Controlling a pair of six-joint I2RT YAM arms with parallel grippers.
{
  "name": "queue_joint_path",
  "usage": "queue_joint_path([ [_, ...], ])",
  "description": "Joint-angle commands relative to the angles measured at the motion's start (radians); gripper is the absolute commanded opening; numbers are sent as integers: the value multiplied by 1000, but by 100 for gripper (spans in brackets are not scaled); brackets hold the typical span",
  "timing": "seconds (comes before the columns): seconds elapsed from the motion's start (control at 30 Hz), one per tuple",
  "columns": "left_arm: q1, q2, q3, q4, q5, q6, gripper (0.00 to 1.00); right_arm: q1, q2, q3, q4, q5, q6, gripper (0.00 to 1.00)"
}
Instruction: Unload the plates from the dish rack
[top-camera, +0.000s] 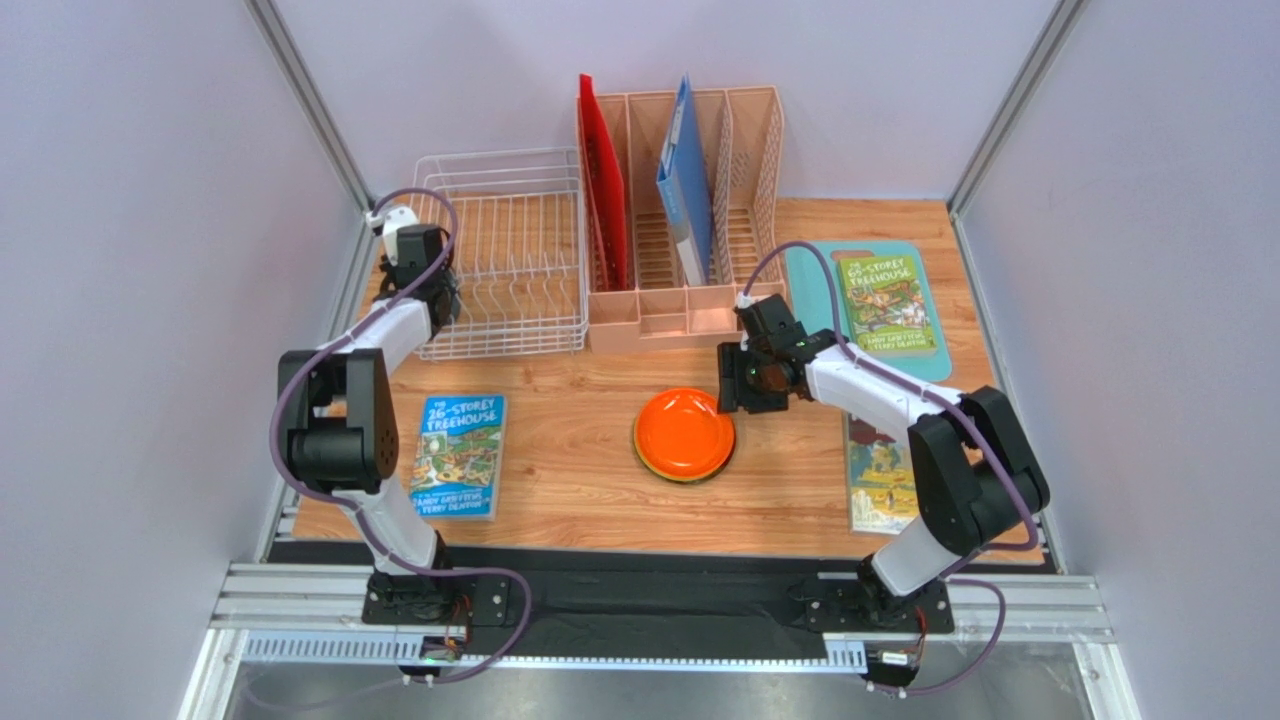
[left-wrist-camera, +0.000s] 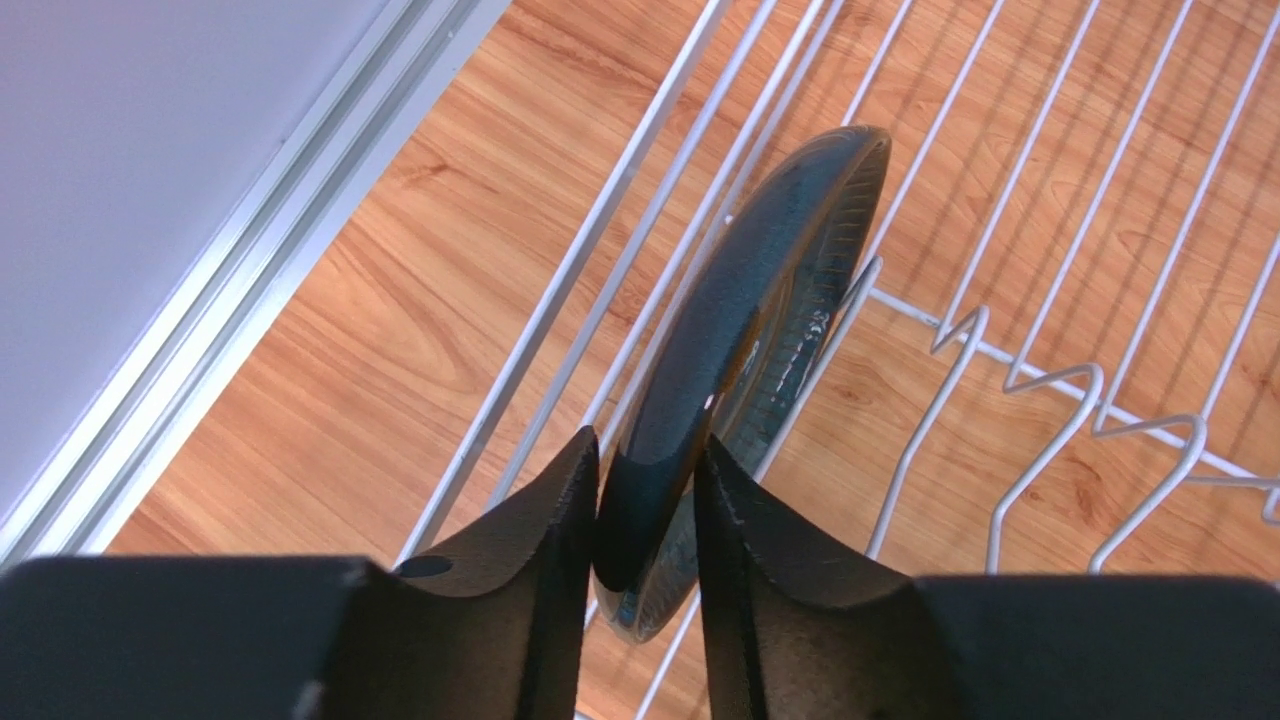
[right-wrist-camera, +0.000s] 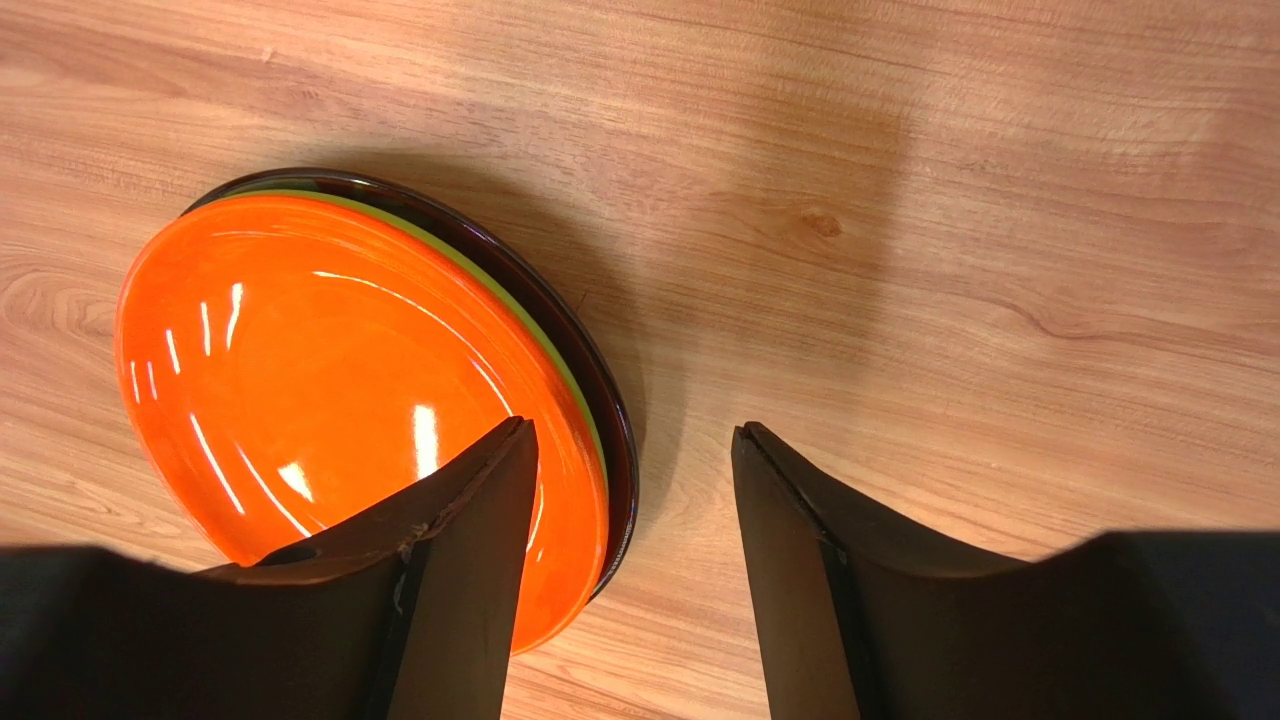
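Right end effector (right-wrist-camera: 631, 438) hung open and empty just above the bench (top-camera: 601, 488), beside a stack of three plates near the middle. One finger overlapped the top plate in the wrist view, but nothing was held. The orange plate (right-wrist-camera: 316, 390) lay on top, the lime green plate (right-wrist-camera: 511, 296) showed as a thin edge beneath it, and the dark red plate (right-wrist-camera: 609, 405) sat at the bottom.

Farther back on the left, the left end effector (left-wrist-camera: 646, 450) reached into the dish rack (top-camera: 496, 255), its fingers pressed against both faces of the grey-teal plate (left-wrist-camera: 766, 270). That plate stood on edge near the rack's left wall.

By my reckoning the job was three-quarters done. Three of the four plates were out and stacked. The last one was gripped but not yet lifted clear, and no other plate showed in the rack.

Three books lay around: one near left (top-camera: 458, 455), one near right (top-camera: 879, 473), one far right (top-camera: 890, 300). Behind stood one peach organizer (top-camera: 684, 308) holding a red folder (top-camera: 604, 180) and a blue folder (top-camera: 684, 180).
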Motion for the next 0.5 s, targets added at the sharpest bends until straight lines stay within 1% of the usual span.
queue_joint_path([
  [0.0, 6, 5, -4, 56, 16, -12, 28, -6, 11, 4, 33, -8, -5, 56],
  [0.07, 6, 13, -1, 49, 20, -12, 20, -6, 12, 4, 34, -8, -5, 56],
  [0.1, 6, 16, -2, 46, 20, -14, 14, -6, 12, 4, 33, -8, -5, 56],
  [0.17, 8, 7, -13, 51, 31, -19, 7, -8, 9, 3, 33, -6, -3, 55],
  [0.2, 6, 5, -16, 55, 39, -16, 0, -6, 8, 1, 33, -8, -3, 56],
  [0.33, 6, -15, -19, 48, 50, -12, 0, -6, -1, -7, 33, -8, 1, 56],
  [0.43, 6, -48, -21, 45, 74, 12, 0, -6, -12, -16, 33, -5, 1, 56],
  [0.47, 6, -70, -21, 43, 86, 46, 0, -6, -20, -19, 34, -5, 3, 55],
])
